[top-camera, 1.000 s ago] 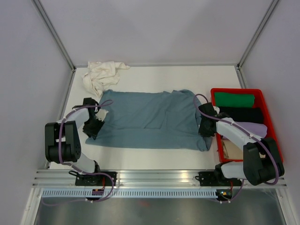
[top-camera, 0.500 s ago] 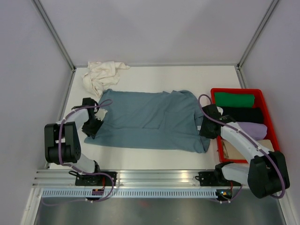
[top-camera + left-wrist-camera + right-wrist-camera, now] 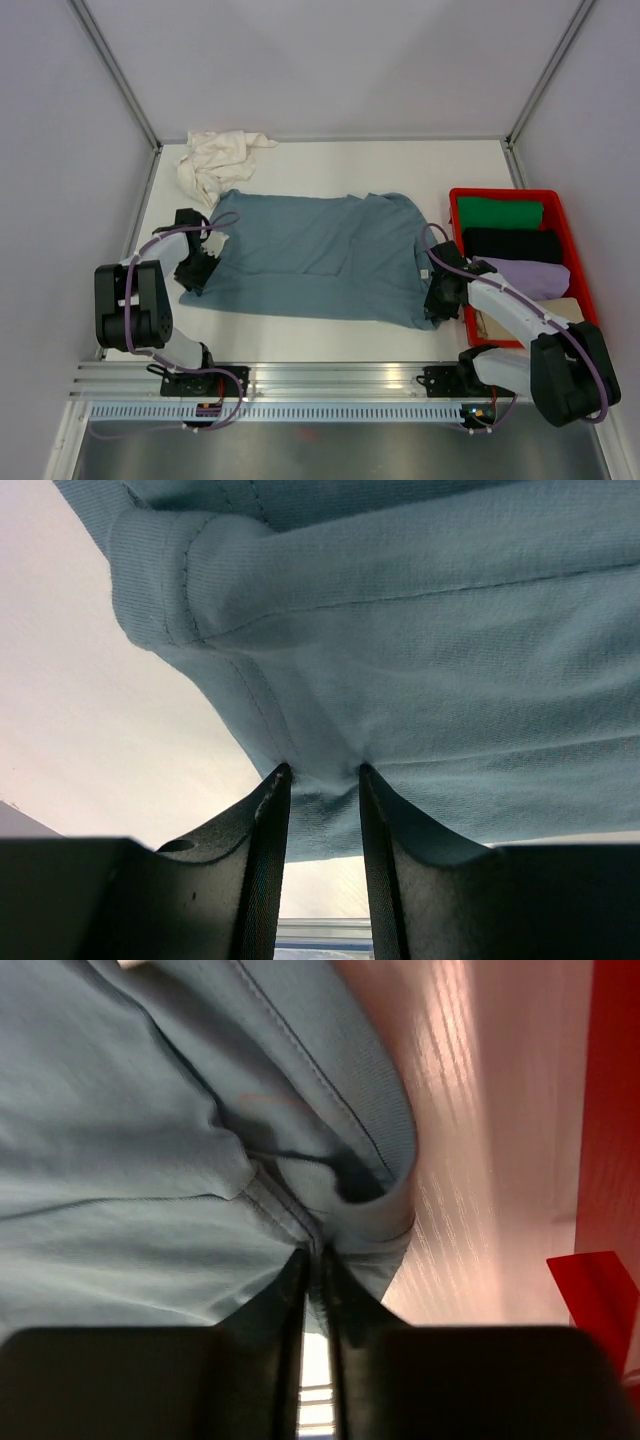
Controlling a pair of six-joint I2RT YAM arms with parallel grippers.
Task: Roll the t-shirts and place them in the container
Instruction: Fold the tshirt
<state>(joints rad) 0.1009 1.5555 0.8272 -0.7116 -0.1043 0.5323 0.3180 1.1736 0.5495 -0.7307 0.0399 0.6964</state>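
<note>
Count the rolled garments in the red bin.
4 in the red bin: a green roll at the far end, then a black roll, a lavender roll, and a tan roll nearest, partly under the right arm. More may be hidden.

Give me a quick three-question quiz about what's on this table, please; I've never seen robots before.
1. True or false: the left claw and the right claw both pinch the slate-blue t-shirt.
2. Where is the cream t-shirt? A) spread flat in the middle B) crumpled in the far left corner C) draped over an arm.
3. Fill in: the farthest rolled garment in the red bin is ____.
Key: 1 false; 2 B; 3 green.
</note>
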